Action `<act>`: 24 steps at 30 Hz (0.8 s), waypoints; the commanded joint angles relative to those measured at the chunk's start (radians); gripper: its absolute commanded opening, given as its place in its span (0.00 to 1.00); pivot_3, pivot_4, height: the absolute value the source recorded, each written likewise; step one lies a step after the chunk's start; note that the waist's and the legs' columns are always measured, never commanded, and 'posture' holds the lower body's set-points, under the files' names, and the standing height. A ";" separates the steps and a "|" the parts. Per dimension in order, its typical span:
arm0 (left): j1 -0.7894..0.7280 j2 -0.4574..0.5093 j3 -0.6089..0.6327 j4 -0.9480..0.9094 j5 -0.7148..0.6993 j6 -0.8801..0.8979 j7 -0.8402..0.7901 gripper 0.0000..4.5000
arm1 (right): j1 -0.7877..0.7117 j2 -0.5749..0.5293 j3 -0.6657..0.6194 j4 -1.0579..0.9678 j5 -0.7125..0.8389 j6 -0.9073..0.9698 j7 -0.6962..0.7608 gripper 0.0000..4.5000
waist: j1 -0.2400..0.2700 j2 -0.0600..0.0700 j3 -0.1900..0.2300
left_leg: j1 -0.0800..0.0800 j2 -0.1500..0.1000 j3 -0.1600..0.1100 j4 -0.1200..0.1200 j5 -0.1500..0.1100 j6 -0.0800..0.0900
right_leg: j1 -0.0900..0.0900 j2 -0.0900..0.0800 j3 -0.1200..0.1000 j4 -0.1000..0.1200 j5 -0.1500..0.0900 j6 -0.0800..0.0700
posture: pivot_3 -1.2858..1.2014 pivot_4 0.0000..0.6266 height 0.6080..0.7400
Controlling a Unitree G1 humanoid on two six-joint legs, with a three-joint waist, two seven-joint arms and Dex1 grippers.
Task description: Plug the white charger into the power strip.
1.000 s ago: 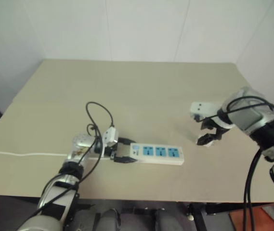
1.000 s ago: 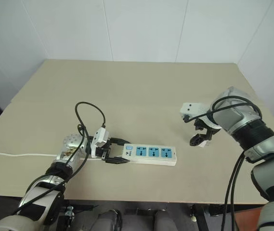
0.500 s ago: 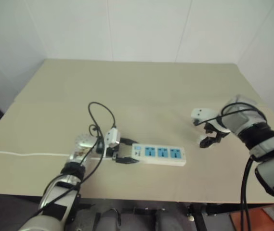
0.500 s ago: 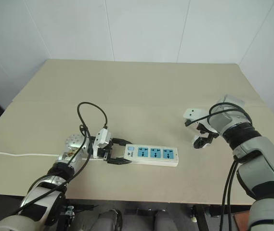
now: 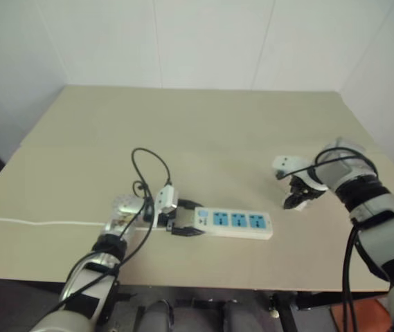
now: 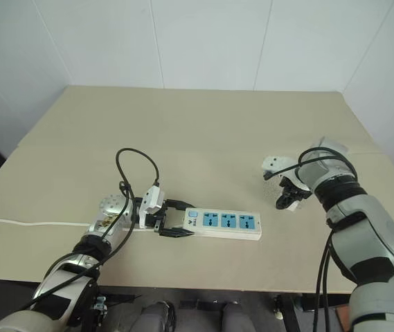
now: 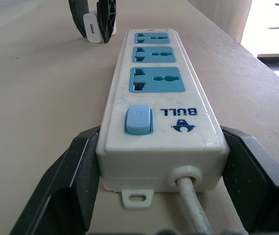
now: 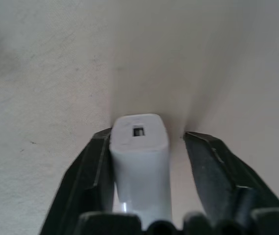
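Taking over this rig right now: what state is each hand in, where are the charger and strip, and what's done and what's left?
Left hand: clamped across the switch end of the power strip, steadying it flat on the table.
Right hand: down over the white charger, which sits on the table to the strip's right; grip not confirmed.
Done: strip braced, charger reached.
Left: secure and lift the charger, carry it over, then press it into one of the three empty blue sockets.

Open tabletop lies between my right gripper and the power strip, nothing blocking the way across. My left gripper brackets the strip's switch end, leaving all three blue sockets uncovered from above. A black cable loop rises behind that wrist.
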 commanded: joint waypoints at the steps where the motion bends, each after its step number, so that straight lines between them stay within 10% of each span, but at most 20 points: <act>1: 0.011 0.003 -0.025 -0.019 0.027 0.003 0.002 0.72 | -0.035 -0.006 -0.029 -0.004 -0.024 -0.018 0.009 0.26 | 0.000 0.000 0.000 | 0.000 0.000 0.000 0.000 0.000 0.000 | 0.000 0.000 0.000 0.000 0.000 0.000 | 0.52 0.24 1.00; 12: 0.045 0.045 -0.057 -0.113 0.040 0.087 0.009 0.72 | 0.062 -0.092 -0.196 -0.362 0.043 -0.004 -0.009 0.25 | -0.002 0.000 0.000 | -0.001 0.000 -0.001 0.000 0.000 0.000 | -0.001 0.000 0.000 0.001 0.000 0.000 | 0.52 0.24 1.00; 24: 0.065 0.062 -0.051 -0.197 0.019 0.183 0.060 0.72 | 0.375 0.170 -0.677 -0.769 0.642 0.113 -0.034 0.25 | -0.002 0.000 -0.001 | 0.007 0.000 -0.002 0.000 0.000 0.000 | 0.010 0.000 -0.001 -0.001 0.000 0.000 | 0.52 0.24 1.00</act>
